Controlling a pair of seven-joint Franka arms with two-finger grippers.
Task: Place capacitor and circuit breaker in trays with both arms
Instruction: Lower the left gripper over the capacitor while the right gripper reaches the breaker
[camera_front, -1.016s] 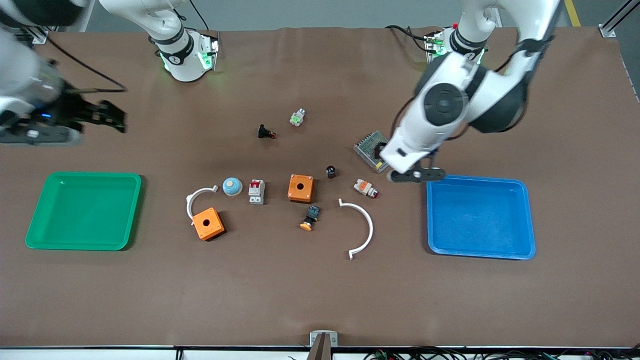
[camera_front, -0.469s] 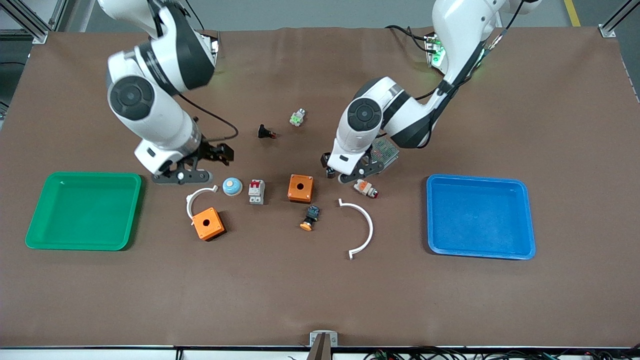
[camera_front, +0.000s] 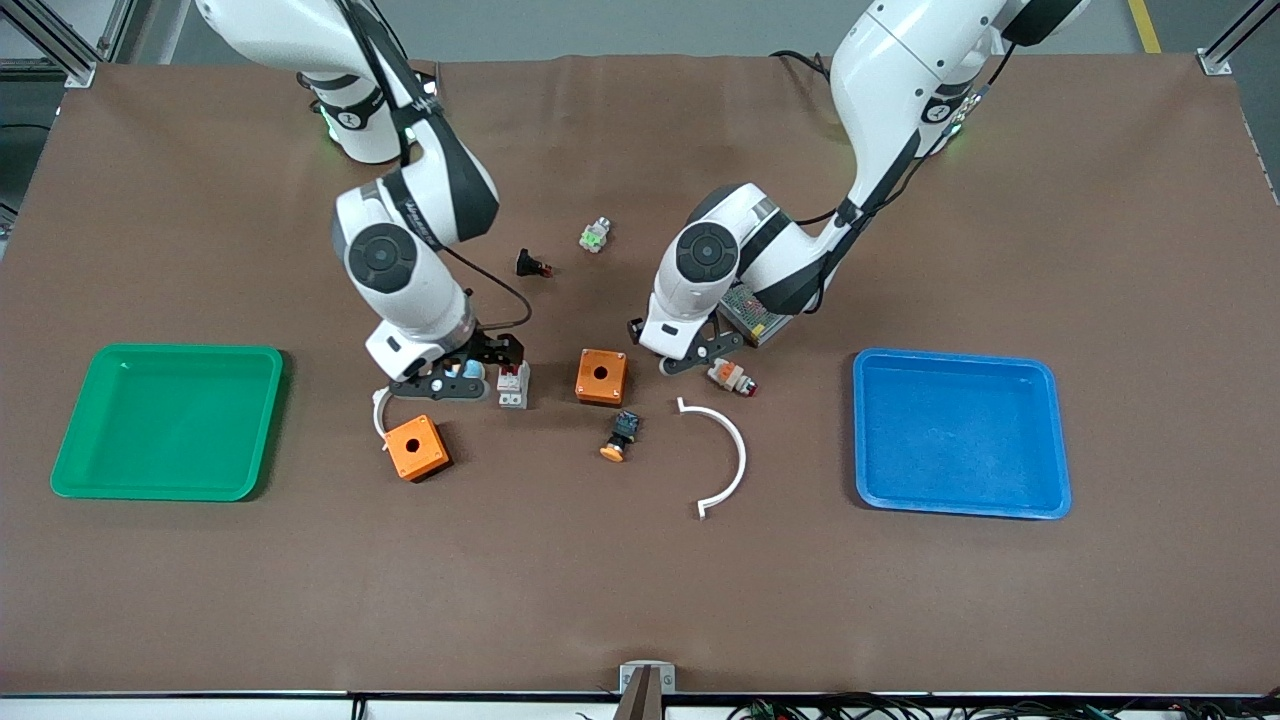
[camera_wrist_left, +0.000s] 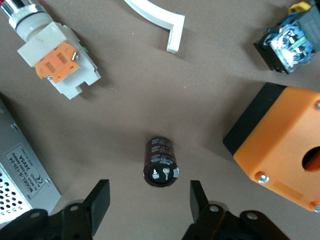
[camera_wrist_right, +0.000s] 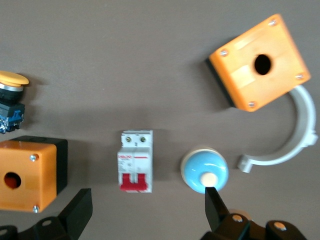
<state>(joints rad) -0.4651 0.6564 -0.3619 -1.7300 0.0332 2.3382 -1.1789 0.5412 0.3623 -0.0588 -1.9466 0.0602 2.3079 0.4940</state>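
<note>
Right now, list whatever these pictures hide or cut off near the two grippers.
Tiny black cylindrical capacitor: front view, hidden under the wrist of the left arm; shown only at the open left gripper.
Pale blue domed button: front view, mostly covered by the open right gripper.
Grey metal power supply: front view, half under the left arm; left wrist view, cut by the edge.

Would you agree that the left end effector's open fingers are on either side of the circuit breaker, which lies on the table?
Not quite: the left end effector brackets the capacitor, not the circuit breaker, as the left wrist view shows. Its fingers are open and the part lies on the table.
</note>
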